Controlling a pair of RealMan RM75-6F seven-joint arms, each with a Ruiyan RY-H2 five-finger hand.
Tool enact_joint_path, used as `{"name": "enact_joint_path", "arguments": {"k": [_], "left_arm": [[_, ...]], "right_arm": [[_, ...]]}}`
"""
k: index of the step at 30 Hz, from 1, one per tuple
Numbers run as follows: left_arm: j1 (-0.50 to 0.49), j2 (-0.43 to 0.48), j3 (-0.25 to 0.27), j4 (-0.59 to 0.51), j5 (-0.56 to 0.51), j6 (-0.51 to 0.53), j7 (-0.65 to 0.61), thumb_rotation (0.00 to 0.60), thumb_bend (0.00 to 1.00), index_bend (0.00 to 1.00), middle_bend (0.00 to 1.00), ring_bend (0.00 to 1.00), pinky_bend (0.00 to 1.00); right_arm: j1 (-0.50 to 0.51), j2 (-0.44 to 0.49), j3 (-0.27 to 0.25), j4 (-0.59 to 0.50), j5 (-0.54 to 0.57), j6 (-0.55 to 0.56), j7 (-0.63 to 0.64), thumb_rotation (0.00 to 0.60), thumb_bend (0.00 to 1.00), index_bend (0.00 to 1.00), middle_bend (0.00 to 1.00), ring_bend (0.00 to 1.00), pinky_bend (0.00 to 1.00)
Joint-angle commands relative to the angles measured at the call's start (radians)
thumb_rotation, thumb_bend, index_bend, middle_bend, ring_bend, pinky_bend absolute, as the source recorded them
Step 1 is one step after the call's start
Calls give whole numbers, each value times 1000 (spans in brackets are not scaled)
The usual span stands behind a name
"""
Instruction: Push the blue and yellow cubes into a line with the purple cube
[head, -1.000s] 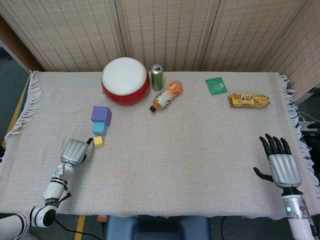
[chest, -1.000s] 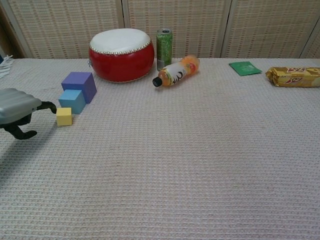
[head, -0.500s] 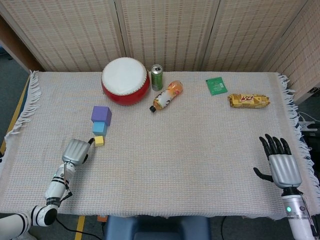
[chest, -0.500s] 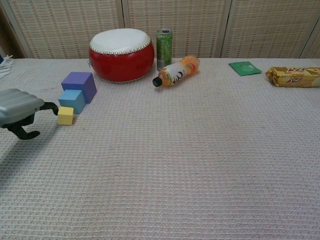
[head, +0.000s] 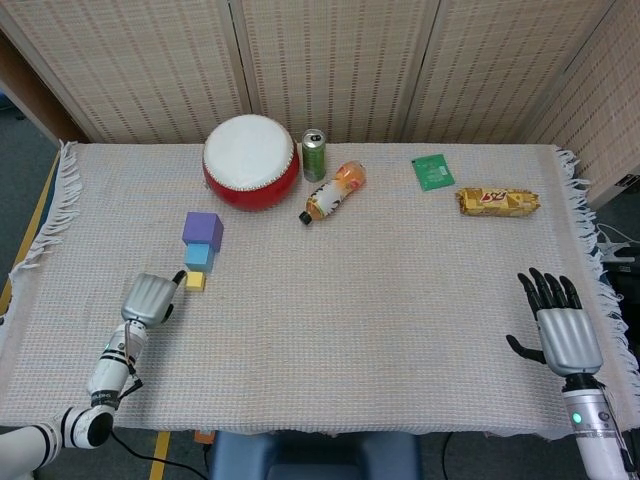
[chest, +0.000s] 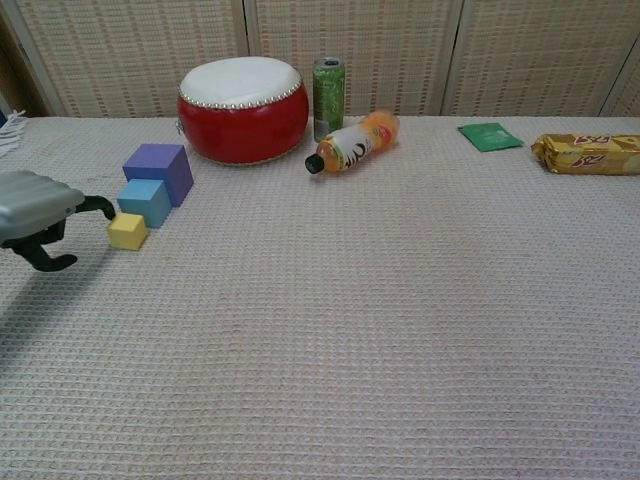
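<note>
Three cubes: purple cube (head: 202, 229), blue cube (head: 199, 256) and yellow cube (head: 195, 281) run in a short row at the left of the table cloth (head: 380, 330), each close against the next
Left hand: left hand (head: 149, 299) lies knuckles-up just beside the yellow cube, fingers curled under, holding nothing; one dark fingertip (chest: 103, 208) reaches to the cube's near-left edge, touching or nearly so
Right hand: right hand (head: 558, 325) is held above the table at the far right, fingers spread, well apart from everything
Task stage: a judgement, the line looks almost made; the yellow cube sits slightly off toward the hand
Risk: a push off the cube's middle could spin it or slide it past the blue one, breaking the row; too hard a shove could carry into the blue and purple cubes and skew them
Rest: red drum (head: 251, 160), green can (head: 314, 154), orange bottle (head: 333, 190) lying down, green packet (head: 433, 172), yellow snack wrapper (head: 497, 201), all near the far edge
</note>
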Motion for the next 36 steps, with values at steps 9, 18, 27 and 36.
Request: {"name": "enact_joint_path", "arguments": {"k": [9,18,27,36], "left_arm": [[60,32,25,-95,42,140,63,600,382,281,1000,1000,1000],[68,21,64,-154,95,120,55,600,381,283,1000,1000,1000],[48,3,40,-119,52,61,55,600,385,200,1000,1000,1000],[36,-3,28,-94,22,20,40,600,387,198,1000,1000,1000]], "right_arm": [[1,1,-10,-5,-12,-5,-3,458,3,0,0,0,0],[-7,10,-17,-13,-31,7,7,458,3,0,0,0,0],[-11,16,-15,-13,-36,15,19,457,4,0,0,0,0],[-10,16,-11,-10,-28,11,21,458,3,0,0,0,0]]}}
